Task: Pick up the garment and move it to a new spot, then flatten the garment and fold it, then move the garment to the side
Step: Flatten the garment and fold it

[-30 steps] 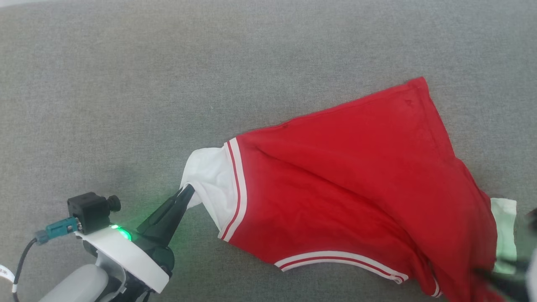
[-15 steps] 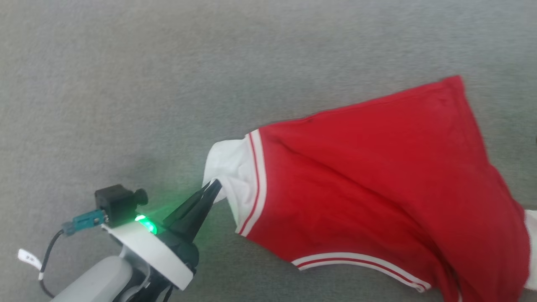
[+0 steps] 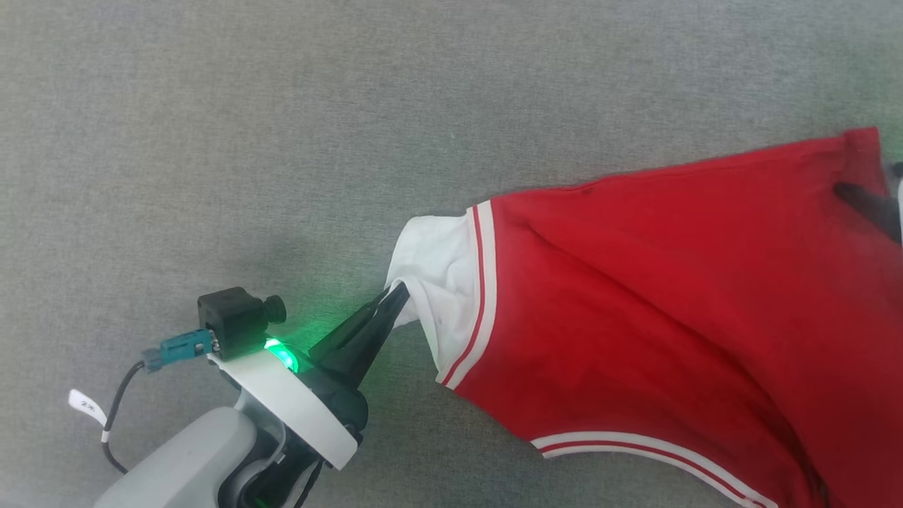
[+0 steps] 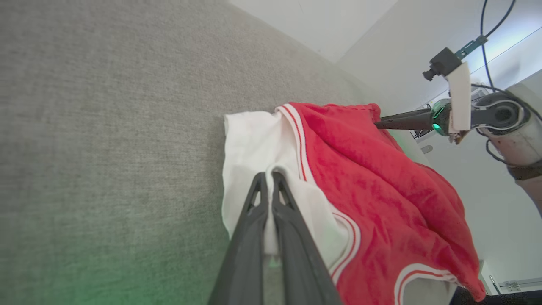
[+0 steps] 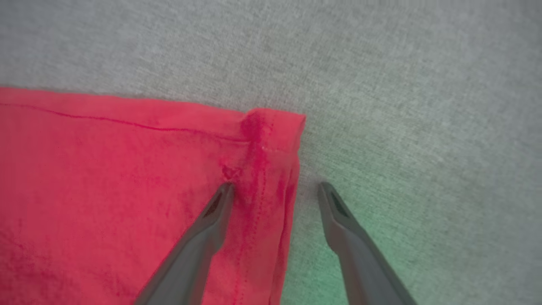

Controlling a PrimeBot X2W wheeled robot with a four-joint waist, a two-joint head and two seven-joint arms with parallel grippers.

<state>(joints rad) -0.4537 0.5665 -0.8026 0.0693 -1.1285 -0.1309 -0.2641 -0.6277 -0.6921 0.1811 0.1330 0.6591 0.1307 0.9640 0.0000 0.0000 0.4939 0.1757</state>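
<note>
Soft, even light falls here, with no glare. A green lamp (image 3: 283,354) by the left gripper (image 3: 401,289) tints the grey surface (image 3: 211,141) beside it. A faint shadow lies under the garment (image 3: 670,303). The right wrist view looks soft and washed out, and the left wrist view bends at its edges.

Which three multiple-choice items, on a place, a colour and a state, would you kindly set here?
1. Where does the dark-fingered left end effector grip the red jersey shirt? A neck trim; B short white sleeve; C red body.
2. The thin stripe in the sleeve trim is? A red; B black; C blue.
3. The dark-fingered right end effector is? A shut on cloth; B shut, empty; C open.
B: its fingers pinch white cloth. A: red runs between white bands. C: its fingers stand apart astride the hem edge.
</note>
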